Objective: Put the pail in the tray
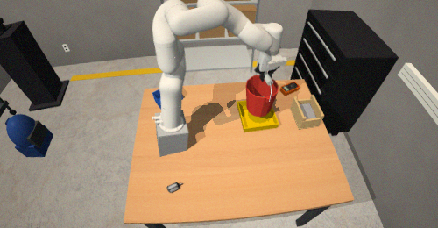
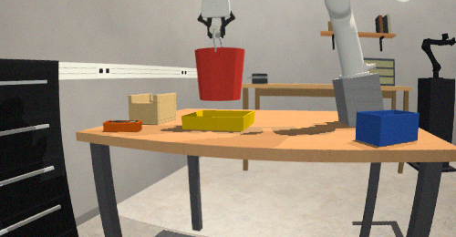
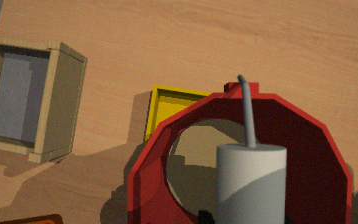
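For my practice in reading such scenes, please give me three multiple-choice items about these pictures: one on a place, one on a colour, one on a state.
1. Where is the red plastic pail?
A. Hanging above the yellow drip tray
B. Standing on the tray floor
C. Inside the tan wooden crate

2. What colour is the open box beside the arm's grey pedestal?
A. Green
B. Blue
C. White

3. What is the state of the gripper?
A. Wide open, holding nothing
B. Shut on nothing
C. Shut on the pail's wire handle

Answers: 1 A, a gap shows under the pail; 2 B, it is blue in the exterior view; 3 C, the pail hangs from the fingers.
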